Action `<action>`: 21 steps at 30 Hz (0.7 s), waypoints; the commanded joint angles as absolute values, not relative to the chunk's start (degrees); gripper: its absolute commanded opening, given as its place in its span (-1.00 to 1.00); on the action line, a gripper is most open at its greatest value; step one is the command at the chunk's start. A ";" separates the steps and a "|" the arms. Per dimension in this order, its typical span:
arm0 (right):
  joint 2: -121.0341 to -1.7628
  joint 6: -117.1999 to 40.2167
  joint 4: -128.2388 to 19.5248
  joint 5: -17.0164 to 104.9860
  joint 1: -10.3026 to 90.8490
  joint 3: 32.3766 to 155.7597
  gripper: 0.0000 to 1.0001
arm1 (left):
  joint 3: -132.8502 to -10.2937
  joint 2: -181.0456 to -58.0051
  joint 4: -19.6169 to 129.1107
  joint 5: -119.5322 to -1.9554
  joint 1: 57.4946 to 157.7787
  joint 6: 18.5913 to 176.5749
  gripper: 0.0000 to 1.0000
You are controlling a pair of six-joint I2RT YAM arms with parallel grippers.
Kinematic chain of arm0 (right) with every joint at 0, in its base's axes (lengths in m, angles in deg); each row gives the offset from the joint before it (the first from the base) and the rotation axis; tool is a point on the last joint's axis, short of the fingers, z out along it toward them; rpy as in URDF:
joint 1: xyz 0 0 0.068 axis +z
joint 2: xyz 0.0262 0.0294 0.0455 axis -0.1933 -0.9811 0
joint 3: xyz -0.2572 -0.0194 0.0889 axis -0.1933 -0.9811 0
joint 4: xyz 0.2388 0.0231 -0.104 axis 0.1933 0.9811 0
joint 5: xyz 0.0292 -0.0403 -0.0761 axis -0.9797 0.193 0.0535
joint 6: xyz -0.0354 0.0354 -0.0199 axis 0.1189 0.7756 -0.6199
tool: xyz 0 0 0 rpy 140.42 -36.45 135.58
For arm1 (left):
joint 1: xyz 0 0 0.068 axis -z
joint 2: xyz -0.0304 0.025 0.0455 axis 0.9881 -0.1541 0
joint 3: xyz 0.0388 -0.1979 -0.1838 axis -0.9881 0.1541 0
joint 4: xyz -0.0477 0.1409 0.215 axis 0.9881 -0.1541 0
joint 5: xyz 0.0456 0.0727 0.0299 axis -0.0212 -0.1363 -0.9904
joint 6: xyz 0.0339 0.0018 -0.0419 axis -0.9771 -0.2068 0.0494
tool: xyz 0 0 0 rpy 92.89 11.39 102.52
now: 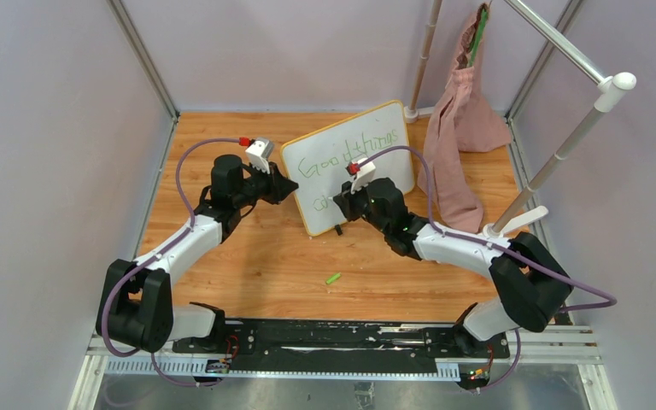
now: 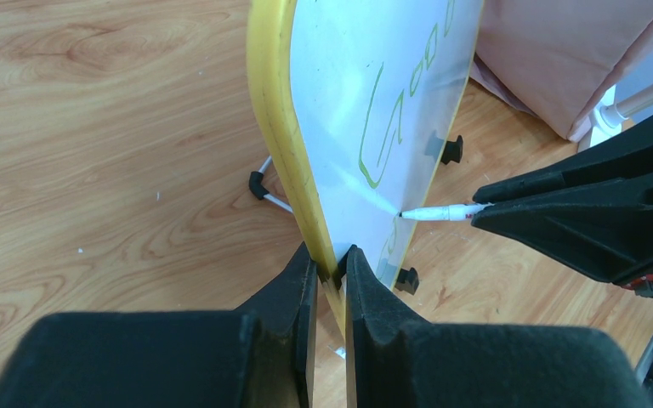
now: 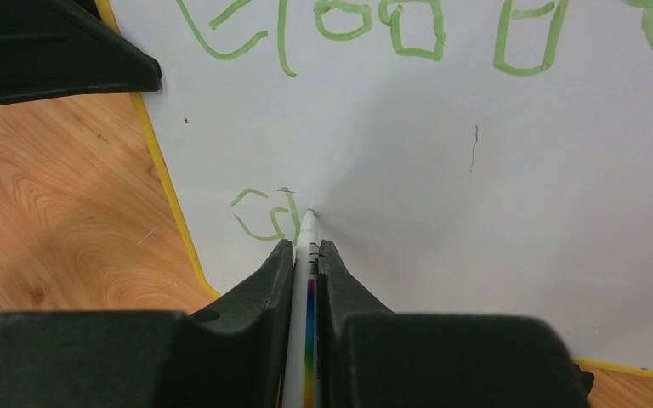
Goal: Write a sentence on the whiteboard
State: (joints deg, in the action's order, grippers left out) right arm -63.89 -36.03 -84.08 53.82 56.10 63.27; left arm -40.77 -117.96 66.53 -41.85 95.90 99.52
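The whiteboard [image 1: 316, 184] is being held upright on the worktop [image 1: 265, 256], left edge pinched by the left end effector [image 2: 330, 259]. A marker [image 3: 309, 234] is being clamped in the right end effector [image 3: 304, 246], tip on the board. Pink cloth [image 1: 457, 137] is hanging just right of it, and a green cap [image 1: 333, 278] is lying nearer.

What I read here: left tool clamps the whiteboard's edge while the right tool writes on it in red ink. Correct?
No: the ink is green, not red, as the letters beside the marker in the right wrist view show. The left tool does clamp the whiteboard edge; the right tool writes.
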 commanded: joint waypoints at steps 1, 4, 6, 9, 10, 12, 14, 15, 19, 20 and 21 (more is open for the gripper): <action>-64.90 -35.87 -85.33 55.40 54.78 64.94 -1.00 | -40.71 -117.64 64.40 -46.81 95.90 94.09 -1.00; -65.25 -35.80 -85.12 55.53 54.64 64.68 -1.00 | -40.71 -117.68 64.38 -46.82 95.90 94.09 -1.00; -65.46 -35.68 -84.82 55.58 54.61 64.58 -1.00 | -40.71 -117.61 64.35 -46.79 95.90 94.09 -1.00; -65.58 -35.44 -84.48 55.42 54.58 64.22 -1.00 | -40.71 -117.58 64.37 -46.77 95.90 94.09 -1.00; -65.53 -35.34 -84.53 55.41 54.59 63.96 -1.00 | -40.71 -117.59 64.40 -46.77 95.90 94.09 -1.00; -65.32 -35.22 -84.54 55.41 54.65 63.29 -1.00 | -40.71 -117.51 64.40 -46.80 95.93 94.09 -1.00; -64.99 -35.03 -84.50 55.41 54.61 62.64 -1.00 | -40.71 -117.64 64.34 -46.78 95.90 94.09 -1.00; -64.84 -34.91 -84.49 55.34 54.62 62.31 -1.00 | -40.71 -117.66 64.36 -46.79 95.97 94.09 -1.00; -64.52 -34.53 -84.67 55.33 54.64 61.28 -1.00 | -40.71 -117.61 64.35 -46.77 95.99 94.09 -1.00; -64.47 -34.43 -84.66 55.32 54.61 61.04 -1.00 | -40.72 -117.64 64.38 -46.77 95.99 94.09 -1.00; -64.43 -34.29 -84.74 55.25 54.65 60.87 -1.00 | -40.71 -117.63 64.29 -46.81 95.99 94.09 -1.00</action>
